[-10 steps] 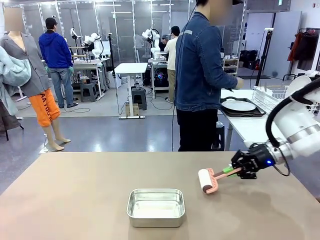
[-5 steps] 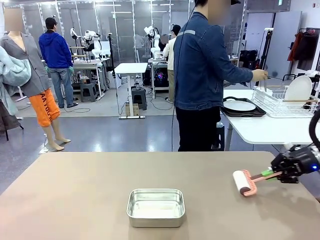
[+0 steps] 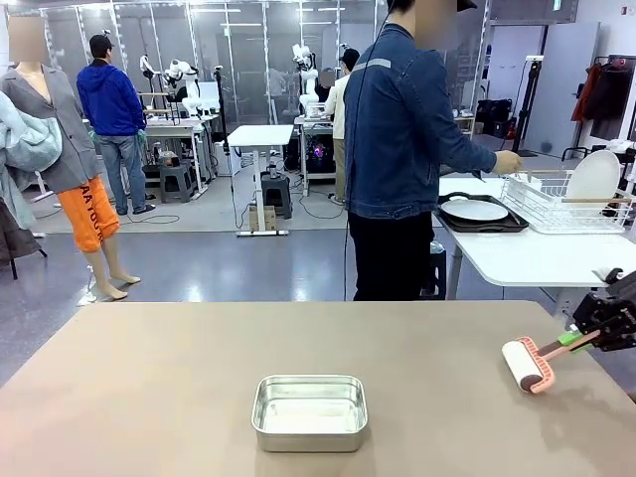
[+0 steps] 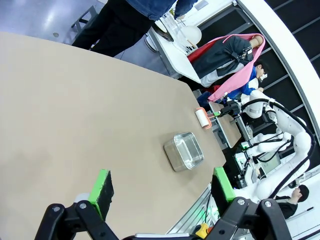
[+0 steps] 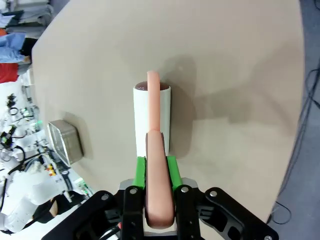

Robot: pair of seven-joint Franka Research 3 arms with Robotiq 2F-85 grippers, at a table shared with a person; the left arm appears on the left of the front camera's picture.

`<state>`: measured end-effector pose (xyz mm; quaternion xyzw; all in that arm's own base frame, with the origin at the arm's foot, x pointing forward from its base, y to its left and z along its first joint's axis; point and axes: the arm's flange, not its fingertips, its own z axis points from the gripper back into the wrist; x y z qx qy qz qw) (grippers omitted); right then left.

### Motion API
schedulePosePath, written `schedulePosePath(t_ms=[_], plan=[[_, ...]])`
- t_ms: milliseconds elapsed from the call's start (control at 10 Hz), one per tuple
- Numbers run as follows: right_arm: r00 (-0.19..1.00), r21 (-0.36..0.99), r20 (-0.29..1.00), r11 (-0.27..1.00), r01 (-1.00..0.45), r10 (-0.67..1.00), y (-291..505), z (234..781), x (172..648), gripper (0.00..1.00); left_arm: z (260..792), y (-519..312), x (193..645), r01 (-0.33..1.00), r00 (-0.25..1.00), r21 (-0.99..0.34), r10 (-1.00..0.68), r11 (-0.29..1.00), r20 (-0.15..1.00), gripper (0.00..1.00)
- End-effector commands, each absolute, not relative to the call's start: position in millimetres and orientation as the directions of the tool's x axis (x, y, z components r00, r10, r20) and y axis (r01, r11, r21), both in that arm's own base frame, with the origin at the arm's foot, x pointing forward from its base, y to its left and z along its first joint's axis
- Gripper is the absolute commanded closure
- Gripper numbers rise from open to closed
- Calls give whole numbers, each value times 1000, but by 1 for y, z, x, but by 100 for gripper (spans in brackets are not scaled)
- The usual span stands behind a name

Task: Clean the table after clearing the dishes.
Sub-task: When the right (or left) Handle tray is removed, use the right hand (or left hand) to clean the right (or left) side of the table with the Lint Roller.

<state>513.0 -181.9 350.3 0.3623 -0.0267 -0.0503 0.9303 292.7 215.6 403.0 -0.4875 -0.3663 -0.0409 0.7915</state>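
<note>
The beige-brown table (image 3: 149,397) spreads across the front view. Near its right edge lies a white lint roller (image 3: 524,365) with a pink handle, and my right gripper (image 3: 586,340) is shut on that handle. In the right wrist view the roller (image 5: 151,117) rests on the tabletop just beyond the right gripper (image 5: 156,172). My left gripper (image 4: 162,182) hangs open above the table (image 4: 75,110), holding nothing. It sees the roller (image 4: 203,119) far off. One of the dishes, a white plate (image 3: 475,210), sits on a dark tray (image 3: 489,227) on the white side table.
A steel pan (image 3: 310,410) stands at the table's front middle, and shows again as the pan (image 4: 184,151) and the pan (image 5: 65,141). A person in a denim jacket (image 3: 397,129) stands beyond the far edge, hand at a white dish rack (image 3: 556,204).
My right gripper has drawn the roller to the right across the table, from right of the pan to near the right edge. The person's arm has reached out to the dish rack.
</note>
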Motion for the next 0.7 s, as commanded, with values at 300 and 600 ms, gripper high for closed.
schedulePosePath(t_ms=[300,600], plan=[[985,610,169,788,-80,-31,-153,458,494,79,404,217,291,420,727,-740,294,526,621,0],[979,599,199,795,-97,-31,-148,500,476,79,404,217,291,420,727,-740,294,526,621,0]])
